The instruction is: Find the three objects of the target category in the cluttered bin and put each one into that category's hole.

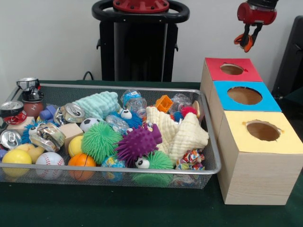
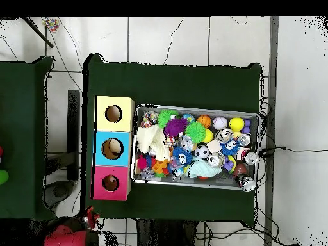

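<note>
I see the gripper (image 1: 246, 43) hanging in the air above and behind the red-topped box (image 1: 232, 69), its fingertips (image 1: 248, 44) pinched together with a small orange object between them. The wire bin (image 1: 209, 142) sits left of the three boxes, packed with balls, crushed cans (image 1: 71, 113), spiky toys (image 1: 138, 143) and cloths (image 1: 180, 131).

Robot lab setup: a counter (image 1: 94, 208) draped in dark green cloth against a bare white wall, with the robot's black pedestal (image 1: 137, 42) at the far side. A wire mesh bin (image 1: 208, 156) of mixed toys sits beside three wooden boxes (image 1: 251, 118) with colored holed tops. Overhead, cables (image 2: 192, 29) trail across a pale tiled floor (image 2: 166, 38).
</note>
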`<state>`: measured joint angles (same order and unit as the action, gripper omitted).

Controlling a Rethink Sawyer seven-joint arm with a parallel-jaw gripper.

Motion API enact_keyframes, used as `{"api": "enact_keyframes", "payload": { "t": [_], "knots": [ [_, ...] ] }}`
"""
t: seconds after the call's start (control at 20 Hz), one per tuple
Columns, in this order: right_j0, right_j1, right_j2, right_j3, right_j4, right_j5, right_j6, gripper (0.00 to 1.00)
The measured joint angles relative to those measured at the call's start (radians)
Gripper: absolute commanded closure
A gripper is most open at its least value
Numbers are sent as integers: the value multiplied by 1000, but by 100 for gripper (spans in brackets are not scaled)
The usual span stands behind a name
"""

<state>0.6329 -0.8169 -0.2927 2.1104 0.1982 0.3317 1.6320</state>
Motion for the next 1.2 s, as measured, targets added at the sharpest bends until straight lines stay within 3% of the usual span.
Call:
{"api": "enact_keyframes", "payload": {
  "t": [0.5,1.2],
  "knots": [
    [-175,-9,86,-2,0,0,0,100],
    [-336,35,104,-86,-55,0,0,100]
  ]
}}
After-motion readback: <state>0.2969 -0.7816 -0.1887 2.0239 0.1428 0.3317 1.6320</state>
